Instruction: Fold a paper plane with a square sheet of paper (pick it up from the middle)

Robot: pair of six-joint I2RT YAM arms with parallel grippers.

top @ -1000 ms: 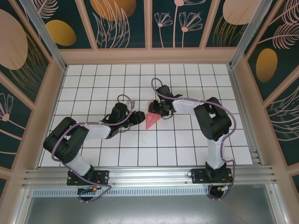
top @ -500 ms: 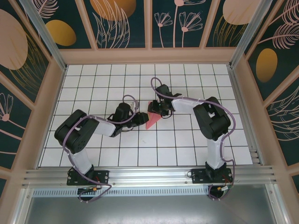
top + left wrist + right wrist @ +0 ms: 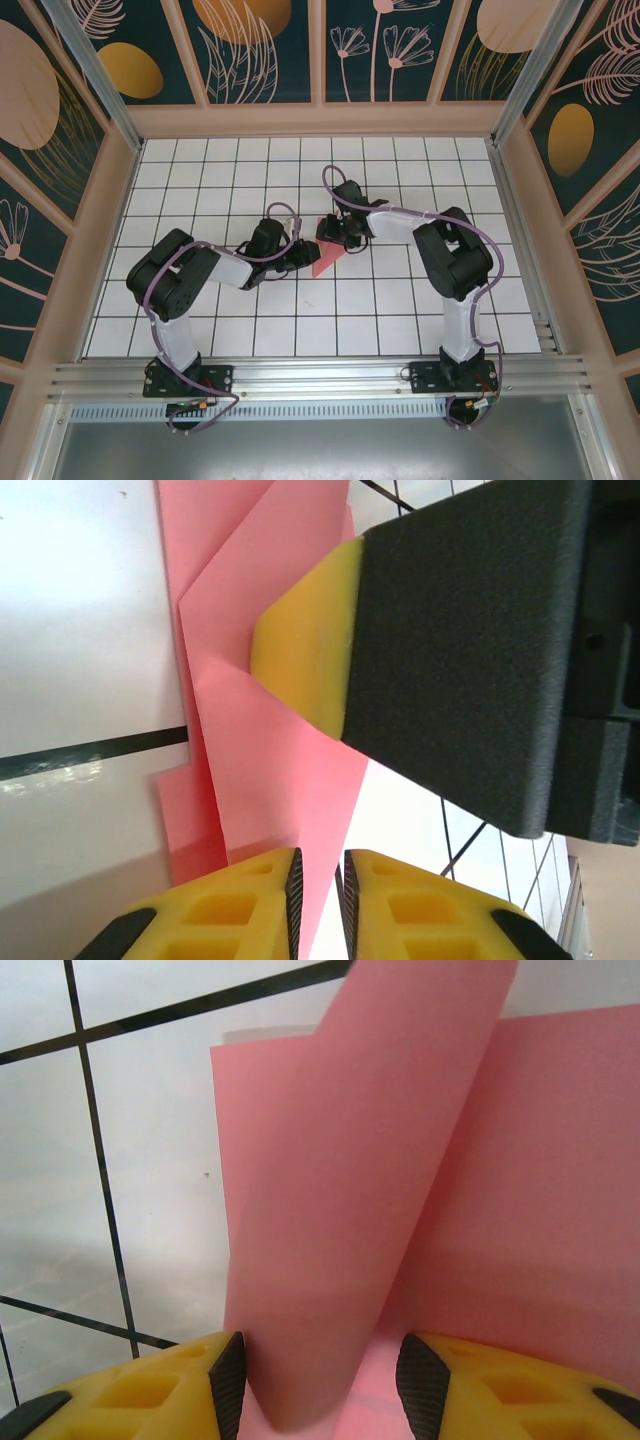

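Observation:
The salmon-pink sheet of paper (image 3: 325, 262) lies folded into a pointed shape on the white grid near the table's middle. My left gripper (image 3: 303, 256) reaches it from the left. In the left wrist view its jaws (image 3: 318, 895) stand nearly together around the paper's (image 3: 270, 740) narrow pointed flap, with a sliver of gap between them. My right gripper (image 3: 335, 238) sits at the paper's far end, and one of its yellow fingertips (image 3: 300, 650) rests on the sheet. In the right wrist view the right gripper (image 3: 320, 1380) is open, and a curled raised flap (image 3: 370, 1160) stands between its pads.
Both black arms bend inward over the tiled table (image 3: 200, 320), their wrists close together at the paper. Peach-framed walls (image 3: 320, 118) enclose the table on three sides. An aluminium rail (image 3: 320, 378) runs along the near edge by the arm bases.
My left arm has swung in and brought its gripper right onto the paper's tip, its jaws narrowing. The right gripper has stayed at the paper's far end.

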